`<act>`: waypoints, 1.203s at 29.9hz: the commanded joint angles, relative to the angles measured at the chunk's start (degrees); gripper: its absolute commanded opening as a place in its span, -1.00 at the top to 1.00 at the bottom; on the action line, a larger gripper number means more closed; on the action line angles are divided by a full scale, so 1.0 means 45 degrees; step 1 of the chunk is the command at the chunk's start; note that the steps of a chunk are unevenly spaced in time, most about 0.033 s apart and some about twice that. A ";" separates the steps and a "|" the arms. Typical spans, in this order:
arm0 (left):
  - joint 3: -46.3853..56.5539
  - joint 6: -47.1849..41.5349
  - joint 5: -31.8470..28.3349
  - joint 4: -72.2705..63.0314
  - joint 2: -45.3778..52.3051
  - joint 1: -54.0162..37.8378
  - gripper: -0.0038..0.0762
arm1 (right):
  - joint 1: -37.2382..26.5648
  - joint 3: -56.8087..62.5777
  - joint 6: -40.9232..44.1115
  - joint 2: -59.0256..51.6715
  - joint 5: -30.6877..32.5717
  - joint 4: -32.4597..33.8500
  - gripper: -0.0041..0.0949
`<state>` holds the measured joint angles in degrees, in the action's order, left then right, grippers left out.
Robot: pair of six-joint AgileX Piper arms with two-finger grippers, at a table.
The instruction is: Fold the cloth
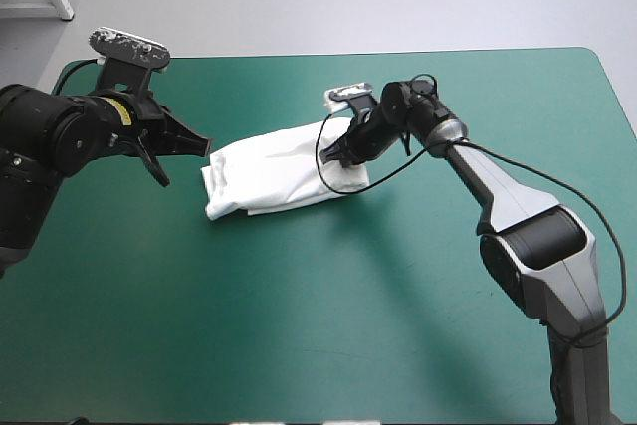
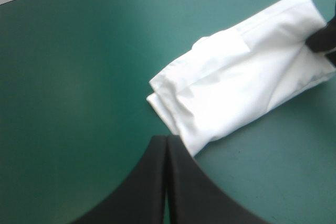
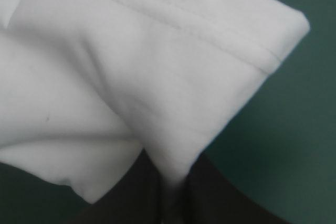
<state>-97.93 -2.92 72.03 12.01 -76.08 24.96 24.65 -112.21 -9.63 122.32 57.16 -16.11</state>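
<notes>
Mid-desk [image 1: 299, 325], on the teal-green cover: one T-shirt [image 1: 274, 178], white, folded into a layered bundle.
- Handling, by judgement: light, soft and limp. Its layers will likely slip and sag if you lift one end alone, so take every layer at an edge.
- Right gripper [image 1: 336, 154]: jaws pinched on the middle of one end of the bundle.
- Left gripper [image 2: 167, 142]: jaws pressed together and empty, high above the desk.

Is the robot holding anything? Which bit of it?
The right gripper pinches the white T-shirt at the end nearest that arm. The left gripper, shut, holds nothing.
</notes>
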 commanded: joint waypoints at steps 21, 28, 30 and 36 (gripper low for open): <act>-0.0276 0.0066 0.0408 0.0081 0.0357 0.0038 0.92 | -0.8615 0.1357 0.1923 -0.2130 0.3177 0.4052 0.96; -0.0276 0.0313 0.0408 0.0031 0.0357 0.0038 0.92 | -1.0072 0.2061 0.0957 -0.2130 0.2570 0.1967 0.46; -0.0276 0.0443 0.0408 0.0031 0.0357 0.0038 0.92 | -1.0100 0.1880 0.0832 -0.2130 0.2556 0.1769 -0.03; -0.0276 0.0559 0.0285 0.0165 0.0357 0.0038 0.92 | -1.0121 0.1561 0.0566 -0.2663 0.3197 0.0727 -0.72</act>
<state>-97.93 -0.53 72.03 12.09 -76.08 24.96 -20.41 -103.10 -6.24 116.17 70.19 -9.62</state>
